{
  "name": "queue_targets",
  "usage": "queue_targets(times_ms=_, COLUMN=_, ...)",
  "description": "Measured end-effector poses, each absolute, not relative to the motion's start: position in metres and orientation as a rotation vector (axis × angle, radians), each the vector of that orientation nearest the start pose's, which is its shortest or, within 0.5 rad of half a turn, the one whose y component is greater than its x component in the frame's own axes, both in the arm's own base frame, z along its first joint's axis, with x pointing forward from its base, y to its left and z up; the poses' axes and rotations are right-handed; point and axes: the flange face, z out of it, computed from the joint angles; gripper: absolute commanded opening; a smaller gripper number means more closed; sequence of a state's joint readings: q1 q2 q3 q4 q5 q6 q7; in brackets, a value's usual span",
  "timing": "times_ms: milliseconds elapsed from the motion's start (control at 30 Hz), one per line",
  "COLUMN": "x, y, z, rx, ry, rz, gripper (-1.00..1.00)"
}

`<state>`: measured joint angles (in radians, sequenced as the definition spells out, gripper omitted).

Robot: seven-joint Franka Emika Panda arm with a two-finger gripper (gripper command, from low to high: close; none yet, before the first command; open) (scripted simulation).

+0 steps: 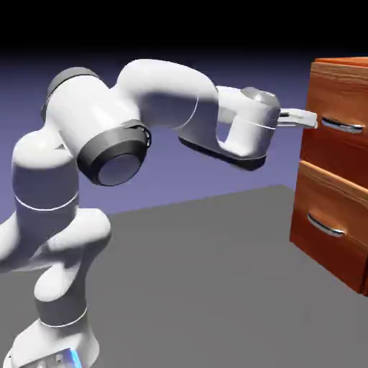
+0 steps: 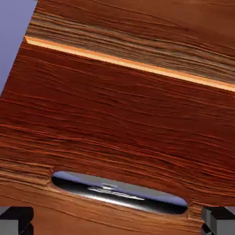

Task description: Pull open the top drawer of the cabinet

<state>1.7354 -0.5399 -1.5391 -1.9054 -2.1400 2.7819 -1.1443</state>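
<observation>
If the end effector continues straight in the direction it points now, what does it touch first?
Most likely the silver handle of the top drawer: the open end effector points level at it. Depth is unclear.

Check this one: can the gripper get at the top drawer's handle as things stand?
Probably yes. The open gripper sits just short of the handle on the top drawer, with nothing between them.

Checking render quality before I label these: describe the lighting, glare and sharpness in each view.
Exterior view: even light, sharp edges, black band along the top, soft sheen on the white arm and the cabinet. Hand view: wood grain of the top drawer slightly smeared, bright glare streak on its handle, finger tips dark.
</observation>
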Motion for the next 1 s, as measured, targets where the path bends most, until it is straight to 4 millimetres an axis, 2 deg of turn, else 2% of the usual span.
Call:
queue_targets(times_ms=233, x=0.627, y=0.046, z=0.514, rx=-0.189, ry=1.694, rz=-0.198, gripper=0.00)
queue_targets(times_ms=433, x=0.658, y=0.054, z=0.501, rx=-0.583, ry=1.502, rz=-0.581, gripper=0.00)
queue_targets(times_ms=500, x=0.660, y=0.054, z=0.500, rx=-0.615, ry=1.482, rz=-0.613, gripper=0.00)
queue_targets(times_ms=700, x=0.706, y=0.054, z=0.501, rx=-0.613, ry=1.481, rz=-0.612, gripper=0.00)
queue_targets(times_ms=733, x=0.710, y=0.054, z=0.500, rx=-0.615, ry=1.482, rz=-0.613, gripper=-1.00)
queue_targets(times_ms=800, x=0.710, y=0.054, z=0.500, rx=-0.615, ry=1.482, rz=-0.613, gripper=-1.00)
queue_targets(times_ms=1000, x=0.665, y=0.054, z=0.500, rx=-0.614, ry=1.481, rz=-0.614, gripper=-1.00)
